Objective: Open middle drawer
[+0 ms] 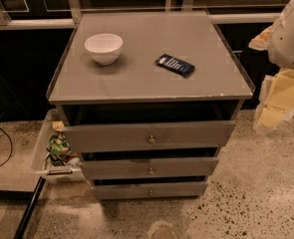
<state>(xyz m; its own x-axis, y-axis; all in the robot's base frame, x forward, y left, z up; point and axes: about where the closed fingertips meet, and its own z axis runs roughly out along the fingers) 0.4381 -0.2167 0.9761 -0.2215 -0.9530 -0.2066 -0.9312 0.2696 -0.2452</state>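
A grey cabinet (151, 59) with three drawers stands in the middle of the camera view. The middle drawer (186, 167) is the second grey flat front, with a small round metal knob (151, 171) at its centre. A dark gap shows above its front. The taller top drawer (196, 135) sits above it and the narrow lowest drawer (181, 189) below. My gripper (278, 101), pale yellow under a white arm (290, 34), hangs at the right edge, off to the right of the cabinet and well above the drawer, touching nothing.
A white bowl (103, 47) and a dark blue packet (175, 64) lie on the cabinet top. A clear bin (39, 156) holding snack packets stands on the floor at the cabinet's left. A black pole (29, 208) crosses the lower left. Speckled floor (246, 203) lies in front.
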